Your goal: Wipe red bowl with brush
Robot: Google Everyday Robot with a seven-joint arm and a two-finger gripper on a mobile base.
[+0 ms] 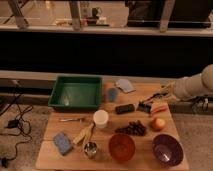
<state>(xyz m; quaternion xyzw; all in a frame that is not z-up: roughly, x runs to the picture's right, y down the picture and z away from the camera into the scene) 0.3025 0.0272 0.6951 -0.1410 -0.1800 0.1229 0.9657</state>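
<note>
- Desk (55, 150): wooden, crowded. Green tray (76, 93) at 10 o'clock from centre.
- Red bowl (122, 147): at the near edge, about 6 o'clock from desk centre, upright, nothing in it. Just to its right, apart from it, purple bowl (167, 149). Grapes (132, 128) just beyond its far rim.
- Arm: in from the right edge at 3 o'clock, reaching left and slightly down over the far right of the desk.
- Claw (156, 100): at the arm's tip, well above the desk near the right side. Nearly closed, gripping the brush.
- Brush (146, 106): dark squarish head just left of and below the claw, at about 8 o'clock from it; handle seemingly running up toward the claw along a 2-to-8 o'clock line. Touching or merely beside: touching, held by the claw.
- Deciding relation, as a judgement: bowl at roughly 7 o'clock from the claw, well apart, grapes and apple (158, 123) between. A carry down and left, head kept above the grapes, then down into the bowl.
</note>
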